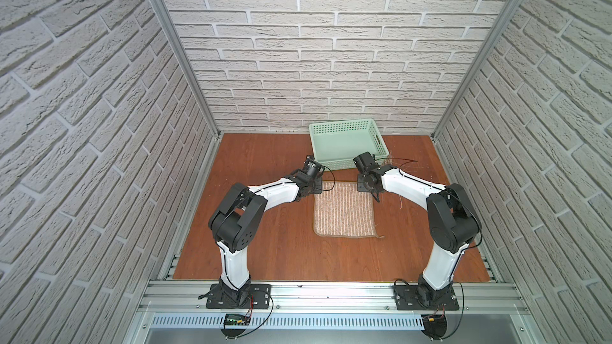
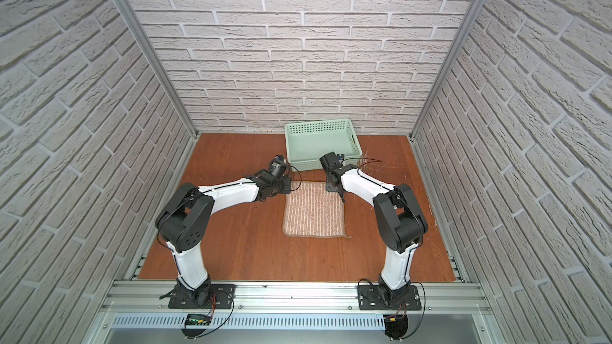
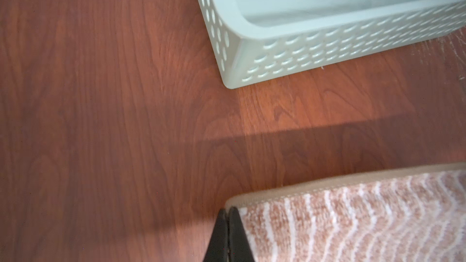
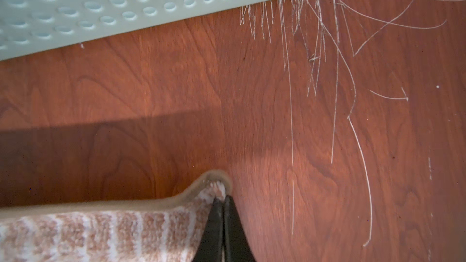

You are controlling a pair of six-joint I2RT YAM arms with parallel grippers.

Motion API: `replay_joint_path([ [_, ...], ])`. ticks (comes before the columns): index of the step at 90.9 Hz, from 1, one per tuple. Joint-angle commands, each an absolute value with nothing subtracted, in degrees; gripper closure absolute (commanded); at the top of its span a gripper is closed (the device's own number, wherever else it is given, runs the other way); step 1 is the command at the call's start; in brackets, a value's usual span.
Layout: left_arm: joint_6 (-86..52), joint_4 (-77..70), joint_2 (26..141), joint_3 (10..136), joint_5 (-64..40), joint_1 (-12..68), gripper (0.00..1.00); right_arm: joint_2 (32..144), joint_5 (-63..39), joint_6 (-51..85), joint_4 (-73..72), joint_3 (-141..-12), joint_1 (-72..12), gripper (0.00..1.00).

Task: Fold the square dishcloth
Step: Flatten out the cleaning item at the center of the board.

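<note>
In both top views the square dishcloth (image 1: 344, 213) lies on the wood-grain table (image 1: 265, 243) before the perforated mint basket (image 1: 334, 163), stripes running toward it. Left wrist view: the left gripper (image 3: 228, 212) clamps a hemmed terry corner. Right wrist view: the right gripper (image 4: 223, 201) pinches another raised corner.

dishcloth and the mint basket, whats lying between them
Nothing: only a bare strip of wooden tabletop, partly in shadow, separates the dishcloth from the mint-green basket, as the left wrist view shows.
</note>
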State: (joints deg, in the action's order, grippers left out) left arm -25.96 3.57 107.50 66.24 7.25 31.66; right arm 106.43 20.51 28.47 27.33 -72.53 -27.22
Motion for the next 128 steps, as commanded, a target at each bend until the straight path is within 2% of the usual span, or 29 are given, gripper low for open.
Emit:
replay_joint_path([
  [1, -24.3, 0.6, 109.6, 67.4, 6.6, 29.9, 1.00, 107.4, 22.3, 26.1, 25.7, -74.1, -26.1, 0.96],
  [11, -24.3, 2.5, 111.6, 69.2, 5.5, 29.4, 1.00, 109.6, 22.0, 25.6, 26.5, -75.6, -25.2, 0.87],
  [14, -24.3, 3.0, 112.1, 69.7, 4.6, 29.2, 1.00, 110.2, 21.3, 25.5, 27.1, -76.2, -24.8, 0.81],
  [22, -24.5, 3.5, 113.2, 70.3, 2.4, 28.7, 0.88, 110.7, 20.1, 25.0, 28.1, -77.0, -24.3, 0.72],
  [35, -24.4, 3.7, 113.7, 70.5, 0.2, 28.3, 0.66, 109.8, 18.6, 23.4, 29.0, -77.9, -24.1, 0.70],
  [46, -23.7, 4.3, 113.9, 71.2, -1.6, 27.6, 0.60, 109.9, 16.6, 21.3, 29.9, -79.5, -23.5, 0.70],
  [60, -22.8, 5.6, 115.4, 72.8, -5.2, 26.5, 0.60, 112.1, 13.5, 19.9, 31.3, -82.4, -22.0, 0.71],
  [74, -21.3, 7.7, 117.1, 75.1, -8.1, 26.3, 0.67, 115.3, 11.0, 19.7, 31.3, -83.9, -20.9, 0.71],
  [115, -19.9, 9.4, 117.5, 75.7, -11.6, 25.7, 0.69, 118.0, 7.5, 20.7, 29.8, -82.2, -18.4, 0.71],
  [128, -20.0, 9.3, 117.7, 75.7, -11.9, 25.5, 0.81, 118.6, 6.6, 20.9, 29.6, -82.1, -18.2, 0.76],
])
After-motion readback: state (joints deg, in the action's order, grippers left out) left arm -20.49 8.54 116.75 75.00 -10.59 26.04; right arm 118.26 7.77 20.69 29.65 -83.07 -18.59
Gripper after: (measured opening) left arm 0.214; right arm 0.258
